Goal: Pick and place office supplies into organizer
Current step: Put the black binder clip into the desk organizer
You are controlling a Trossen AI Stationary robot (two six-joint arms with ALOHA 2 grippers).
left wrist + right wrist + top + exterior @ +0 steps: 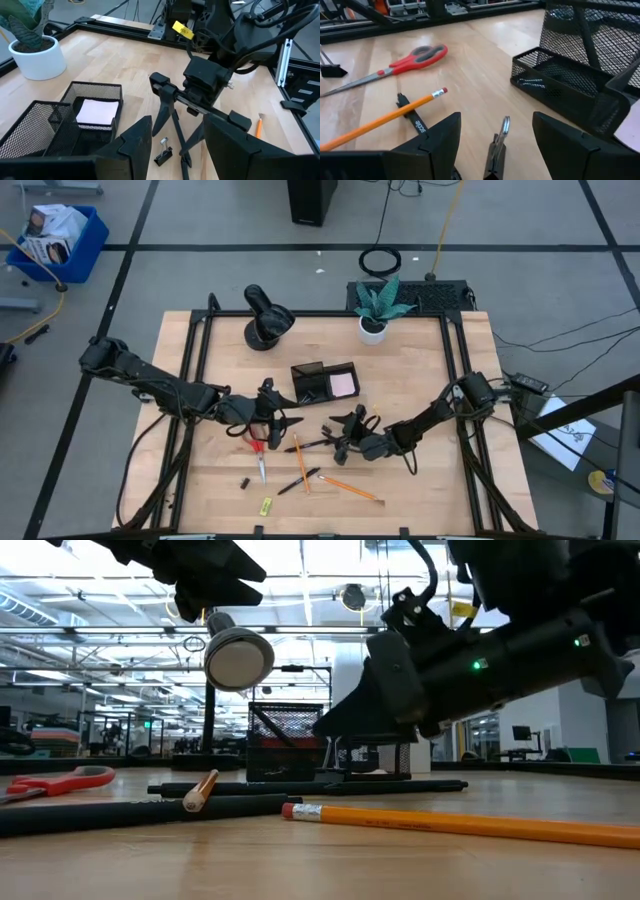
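Observation:
The black mesh organizer [325,381] stands mid-table with the pink sticky-note pad [343,384] in one compartment. My left gripper [290,421] is open, just near-left of the organizer. My right gripper [342,440] is open and faces it from the right. A small black clip [163,152] lies on the table between them; in the right wrist view the clip [497,145] sits between my right fingers, untouched. The red-handled scissors [258,450], orange pencils [300,460] [350,488], black pens [298,481] and a yellow-green piece [266,504] lie on the near half of the table.
A white plant pot [373,328] and a round black lamp-like object [266,320] stand at the far edge. Another black clip [245,481] lies near the scissors. A pencil [450,823] and a pen [150,810] lie close to the low camera.

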